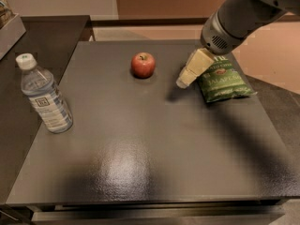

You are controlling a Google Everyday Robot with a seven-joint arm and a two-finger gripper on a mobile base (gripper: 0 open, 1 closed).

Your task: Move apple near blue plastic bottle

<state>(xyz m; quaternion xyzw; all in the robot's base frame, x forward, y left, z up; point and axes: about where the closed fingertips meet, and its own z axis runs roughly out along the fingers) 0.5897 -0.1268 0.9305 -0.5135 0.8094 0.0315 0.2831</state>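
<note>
The small red apple sits on the dark table toward the back, near the middle. The blue plastic bottle, with a white cap and a white-and-blue label, stands upright near the table's left edge, well apart from the apple. My gripper hangs from the grey arm that comes in from the upper right. It hovers just right of the apple, a short gap away, and holds nothing that I can see.
A green chip bag lies flat at the back right, partly behind the gripper. A darker counter adjoins the table on the left. The floor drops off beyond the right edge.
</note>
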